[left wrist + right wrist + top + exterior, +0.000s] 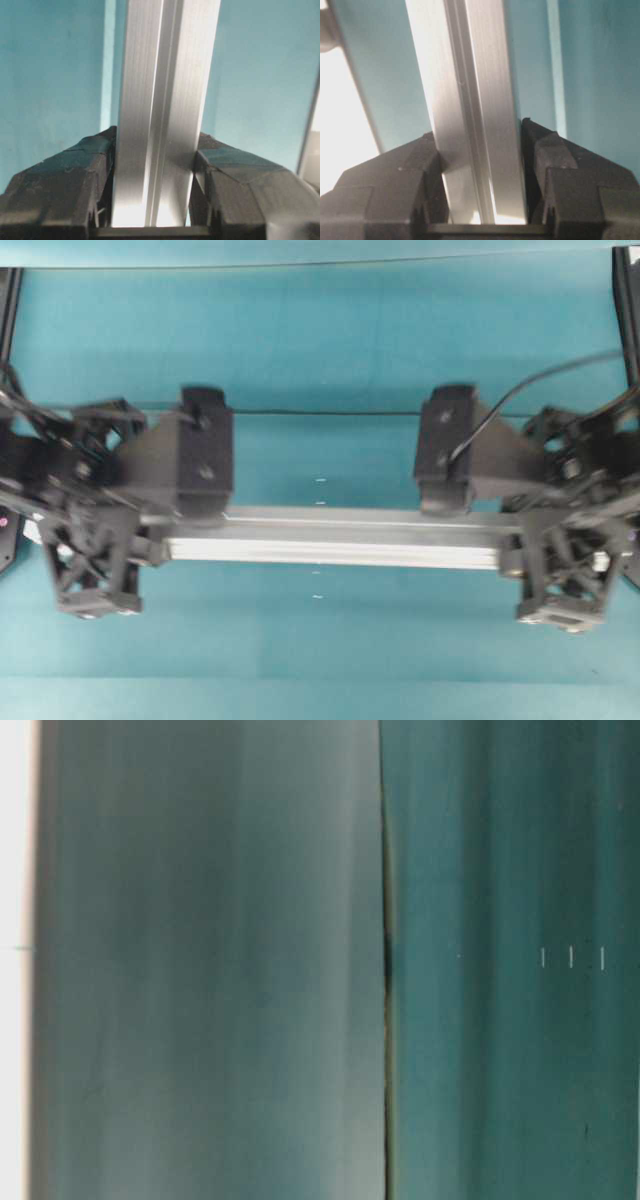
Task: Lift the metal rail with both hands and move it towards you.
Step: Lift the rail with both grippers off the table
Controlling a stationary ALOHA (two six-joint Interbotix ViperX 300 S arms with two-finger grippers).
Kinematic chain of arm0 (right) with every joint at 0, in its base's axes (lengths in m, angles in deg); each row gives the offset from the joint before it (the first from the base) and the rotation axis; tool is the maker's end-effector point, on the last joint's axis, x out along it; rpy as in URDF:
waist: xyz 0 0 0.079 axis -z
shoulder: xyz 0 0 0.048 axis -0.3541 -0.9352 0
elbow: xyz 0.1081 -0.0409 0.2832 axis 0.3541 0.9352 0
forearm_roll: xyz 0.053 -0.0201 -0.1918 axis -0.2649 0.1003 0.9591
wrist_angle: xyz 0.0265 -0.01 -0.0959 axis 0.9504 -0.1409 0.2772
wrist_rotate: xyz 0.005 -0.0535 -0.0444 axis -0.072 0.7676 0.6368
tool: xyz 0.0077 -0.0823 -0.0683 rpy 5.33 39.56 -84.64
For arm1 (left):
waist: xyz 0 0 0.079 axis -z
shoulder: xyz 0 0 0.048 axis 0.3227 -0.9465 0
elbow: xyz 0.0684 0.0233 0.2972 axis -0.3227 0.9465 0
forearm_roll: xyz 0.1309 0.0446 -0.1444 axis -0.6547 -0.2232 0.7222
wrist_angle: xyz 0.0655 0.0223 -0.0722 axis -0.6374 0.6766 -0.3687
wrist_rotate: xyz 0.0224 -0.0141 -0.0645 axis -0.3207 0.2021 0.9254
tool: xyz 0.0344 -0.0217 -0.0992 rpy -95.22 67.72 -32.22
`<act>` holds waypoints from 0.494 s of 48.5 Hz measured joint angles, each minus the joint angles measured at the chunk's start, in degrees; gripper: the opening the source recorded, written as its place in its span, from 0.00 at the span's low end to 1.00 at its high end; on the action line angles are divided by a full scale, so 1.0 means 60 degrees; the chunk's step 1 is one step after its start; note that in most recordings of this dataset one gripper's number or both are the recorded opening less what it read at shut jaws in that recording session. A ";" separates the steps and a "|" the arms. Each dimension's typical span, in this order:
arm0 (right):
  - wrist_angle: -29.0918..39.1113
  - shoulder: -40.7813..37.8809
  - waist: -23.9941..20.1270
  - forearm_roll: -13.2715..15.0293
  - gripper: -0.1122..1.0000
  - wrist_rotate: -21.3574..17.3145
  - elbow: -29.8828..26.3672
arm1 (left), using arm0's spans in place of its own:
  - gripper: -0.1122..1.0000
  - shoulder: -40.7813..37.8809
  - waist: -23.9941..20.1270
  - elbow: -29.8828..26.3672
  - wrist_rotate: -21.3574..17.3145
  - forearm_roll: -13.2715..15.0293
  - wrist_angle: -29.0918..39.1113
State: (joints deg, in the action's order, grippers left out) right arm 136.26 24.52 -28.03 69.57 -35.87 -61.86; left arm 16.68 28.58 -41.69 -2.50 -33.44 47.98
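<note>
The metal rail [335, 535] lies level across the middle of the overhead view, silver with lengthwise grooves. My left gripper [152, 536] is shut on its left end and my right gripper [516, 540] on its right end. In the left wrist view the rail [165, 90] runs straight away from me, and the left gripper [156, 136] presses its black pads [90, 155] against both sides. In the right wrist view the rail [470, 75] is clamped the same way by the right gripper [479, 131]. Whether the rail touches the table I cannot tell. The table-level view shows neither rail nor grippers.
The teal table [330, 330] stretches behind and in front of the rail. A pale-blue tape strip [107, 65] runs along the rail on the table, the same tape strip [554, 60] showing in the right wrist view. Black frame posts [628, 300] stand at the back corners.
</note>
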 measured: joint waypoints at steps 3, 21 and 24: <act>0.0483 -0.0088 -0.0044 0.0000 0.46 -0.0117 -0.0498 | 0.38 -0.0088 0.0000 -0.0381 0.0000 0.0000 0.0454; 0.1201 -0.0293 -0.0073 0.0015 0.46 -0.0264 -0.1333 | 0.38 -0.0732 0.0000 -0.1890 0.0015 0.0015 0.2021; 0.1201 -0.0293 -0.0073 0.0015 0.46 -0.0264 -0.1348 | 0.38 -0.0732 0.0000 -0.1904 0.0000 0.0015 0.2021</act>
State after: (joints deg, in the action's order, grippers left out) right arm 143.46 22.76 -28.47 69.66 -37.45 -69.94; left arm 12.29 28.58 -53.11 -2.50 -33.35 60.11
